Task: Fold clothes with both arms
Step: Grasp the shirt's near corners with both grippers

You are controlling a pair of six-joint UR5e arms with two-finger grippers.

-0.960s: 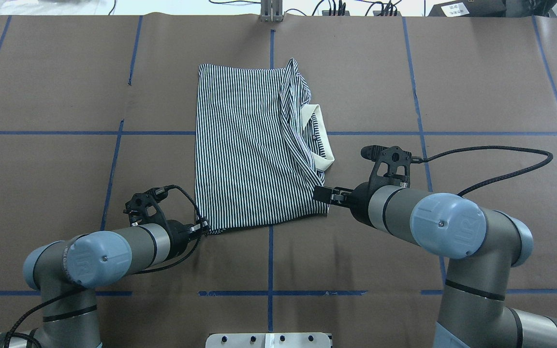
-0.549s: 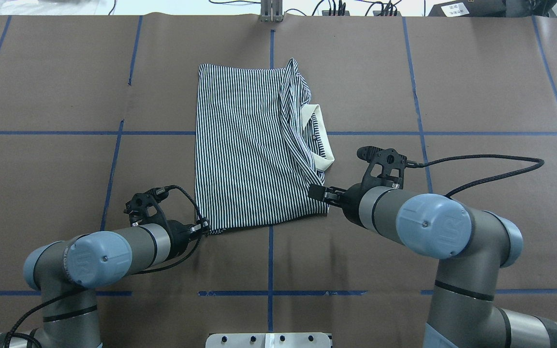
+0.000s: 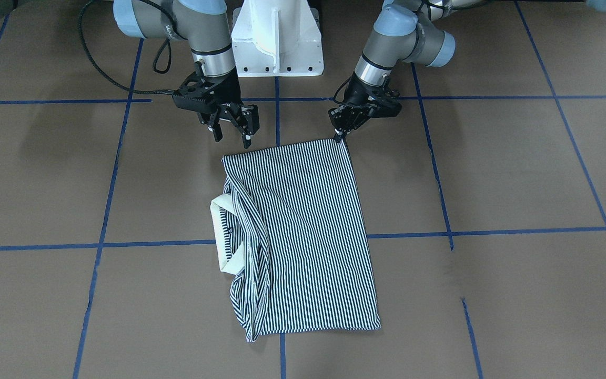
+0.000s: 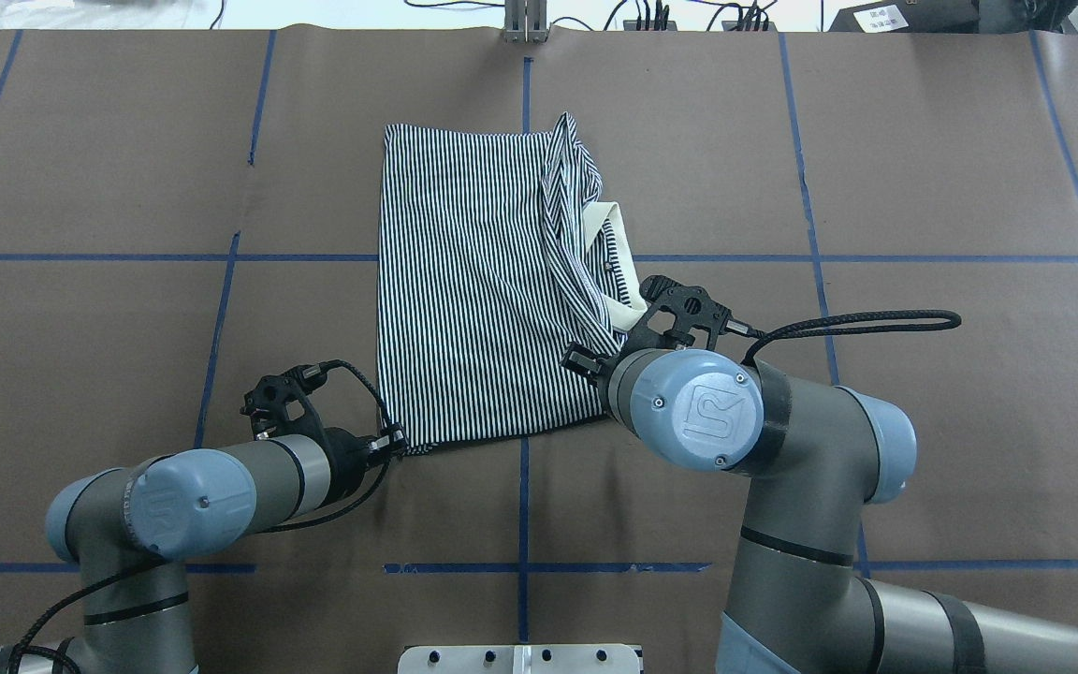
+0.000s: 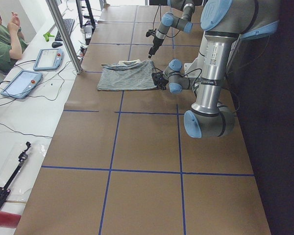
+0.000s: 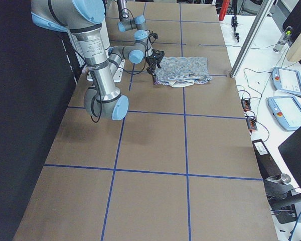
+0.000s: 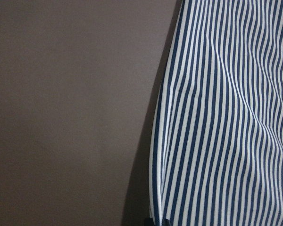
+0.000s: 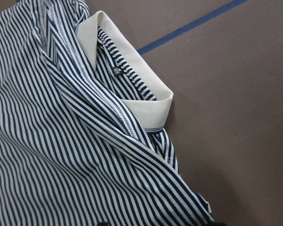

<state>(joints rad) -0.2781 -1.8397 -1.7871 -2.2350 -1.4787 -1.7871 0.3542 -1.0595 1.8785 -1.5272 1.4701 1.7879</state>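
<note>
**Two corners to grip before the fold**

One shirt (image 4: 473,281), folded lengthwise, lies flat at the worktop's (image 4: 923,168) middle, with its collar (image 8: 153,110) toward the robot's right edge. Left gripper (image 3: 339,136): jaws closed on the shirt's near-left corner. Right gripper (image 3: 232,138): jaws wide apart, empty, poised over the near-right corner. Judged next: descend, pinch, then carry both corners together toward the far edge. Surface: brown paper gridded with blue tape (image 4: 127,256). Beyond the far edge stands a white bench (image 5: 24,117) with pendants (image 5: 48,58), where an operator (image 5: 2,41) sits.

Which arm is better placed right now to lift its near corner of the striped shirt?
Left. The left gripper looks pinched shut on the polo shirt at its near corner. The right gripper is open beside its corner, holding no cloth yet.
</note>
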